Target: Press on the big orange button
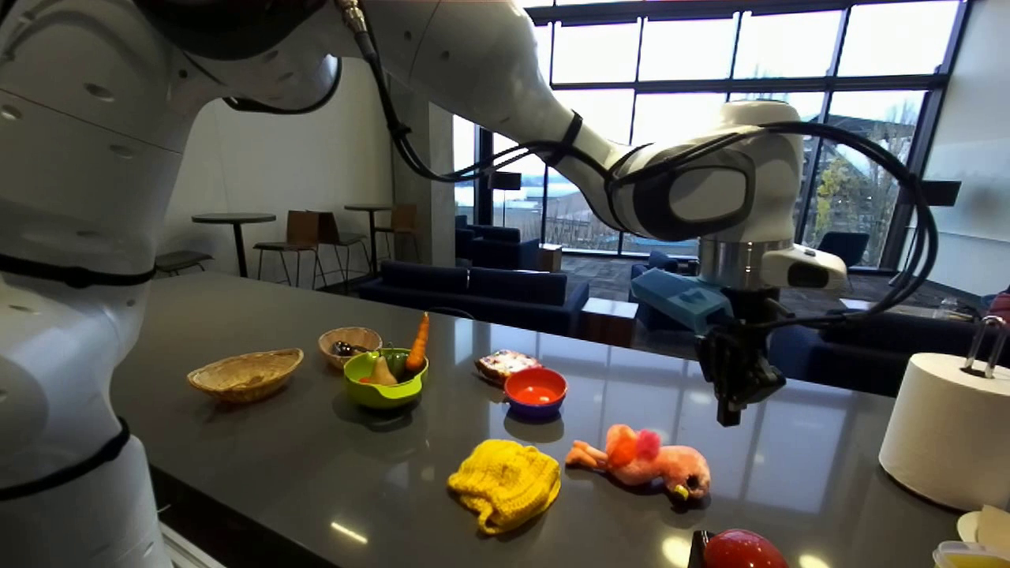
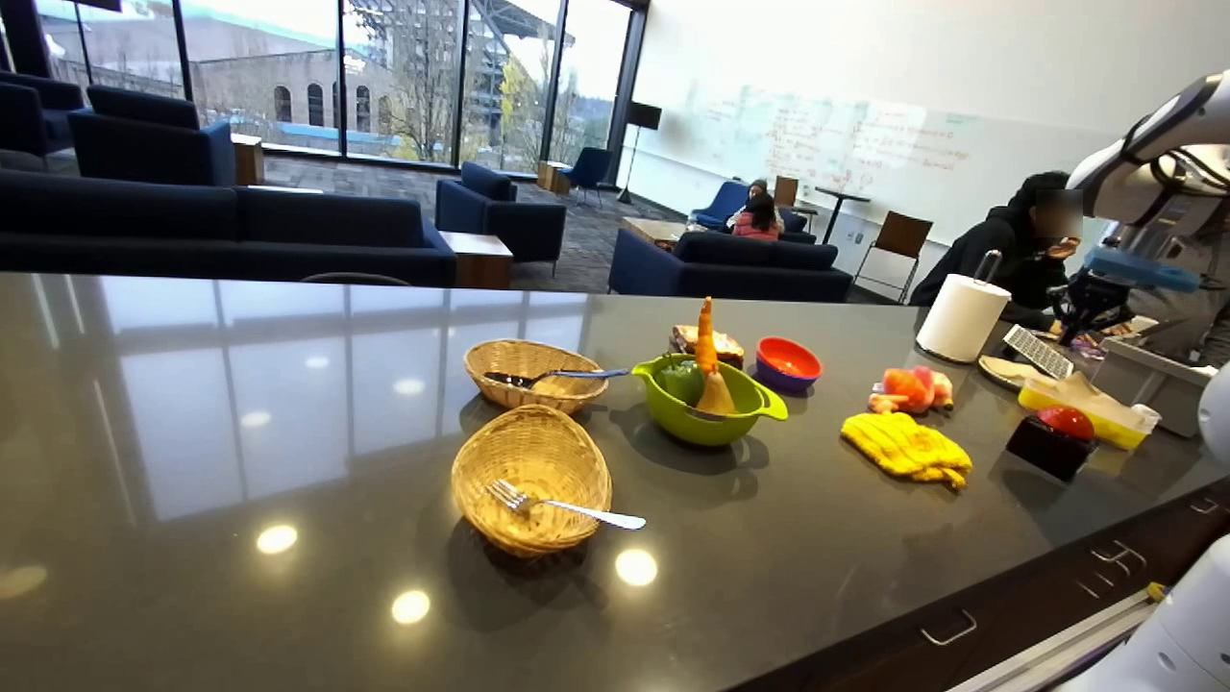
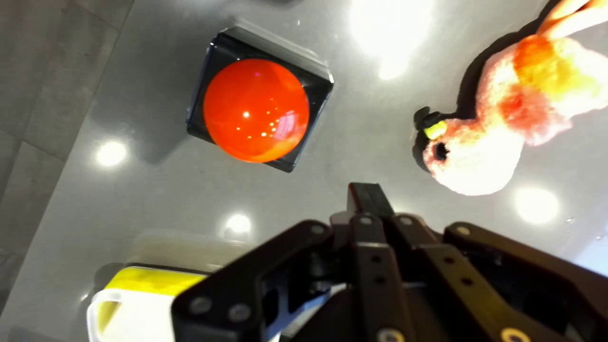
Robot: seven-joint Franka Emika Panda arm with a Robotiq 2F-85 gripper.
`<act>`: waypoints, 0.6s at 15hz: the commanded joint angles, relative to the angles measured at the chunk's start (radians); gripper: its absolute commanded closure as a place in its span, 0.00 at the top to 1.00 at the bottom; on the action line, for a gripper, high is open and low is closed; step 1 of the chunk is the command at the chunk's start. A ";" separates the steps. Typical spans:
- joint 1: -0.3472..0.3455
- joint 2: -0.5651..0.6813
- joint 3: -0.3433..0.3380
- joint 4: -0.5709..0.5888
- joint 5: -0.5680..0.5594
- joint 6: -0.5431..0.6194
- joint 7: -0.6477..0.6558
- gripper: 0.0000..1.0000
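Observation:
The big orange button (image 3: 256, 111) is a glossy red-orange dome on a black square base (image 3: 304, 71), left of and above my fingertips in the wrist view. In the exterior views it shows at the bottom edge, partly cut off (image 1: 742, 550), and on the right of the counter (image 2: 1067, 422). My gripper (image 3: 368, 197) is shut with its fingers together and nothing between them. In an exterior view the gripper (image 1: 730, 414) hangs above the counter, apart from the button. In an exterior view the gripper (image 2: 1071, 322) also shows near the right edge.
In the wrist view a pink-orange plush bird (image 3: 494, 142) lies right of the button. A yellow-and-white container (image 3: 152, 280) stands near it. A yellow knitted cloth (image 1: 505, 483), red dish (image 1: 536, 386), green bowl (image 1: 387, 394), baskets (image 1: 246, 377) and paper towel roll (image 1: 947, 434) are on the counter.

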State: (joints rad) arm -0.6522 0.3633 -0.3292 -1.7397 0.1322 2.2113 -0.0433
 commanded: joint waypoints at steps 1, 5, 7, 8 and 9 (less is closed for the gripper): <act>0.044 -0.085 0.025 -0.073 0.003 -0.019 -0.082 0.00; 0.102 -0.108 0.044 -0.076 0.007 -0.047 -0.162 0.00; 0.124 -0.121 0.051 -0.081 0.009 -0.074 -0.226 0.00; 0.135 -0.128 0.055 -0.084 0.013 -0.093 -0.265 0.00; 0.145 -0.134 0.058 -0.087 0.010 -0.112 -0.298 0.00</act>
State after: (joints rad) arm -0.5294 0.2865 -0.2773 -1.7836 0.1322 2.1464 -0.2370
